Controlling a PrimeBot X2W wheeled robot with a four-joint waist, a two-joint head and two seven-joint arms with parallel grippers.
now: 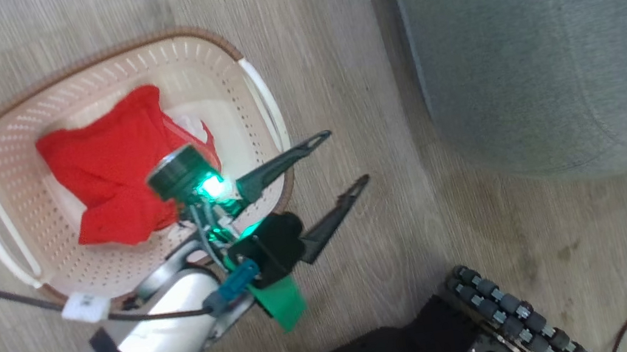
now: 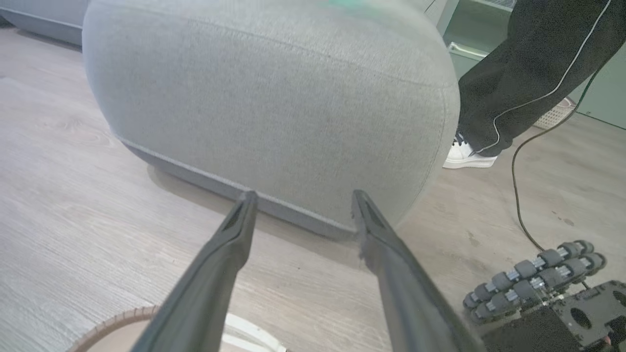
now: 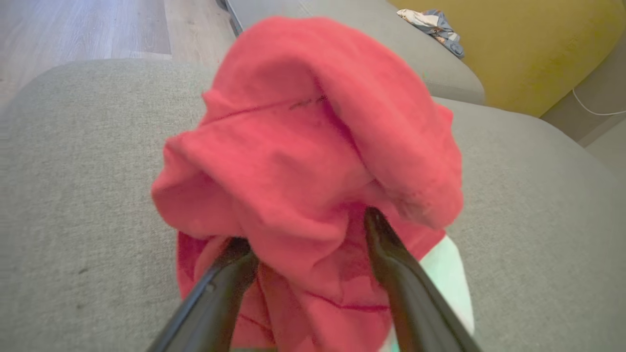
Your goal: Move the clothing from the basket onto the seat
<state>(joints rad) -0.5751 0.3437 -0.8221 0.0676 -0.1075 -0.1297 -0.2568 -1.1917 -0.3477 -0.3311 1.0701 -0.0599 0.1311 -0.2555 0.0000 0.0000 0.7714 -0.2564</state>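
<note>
A red garment lies crumpled in the cream perforated basket on the wood floor. My left gripper hangs open over the basket's right rim, fingers pointing toward the grey seat. In the left wrist view that gripper holds nothing, the seat rises ahead and the basket rim shows below. In the right wrist view my right gripper stands open above the seat. A second red garment with a white panel is bunched between and over its spread fingers.
A person's dark trouser leg and white shoe stand beside the seat. My base's rollers sit at the lower right. A black cable trails on the floor. A yellow cushion lies beyond the seat.
</note>
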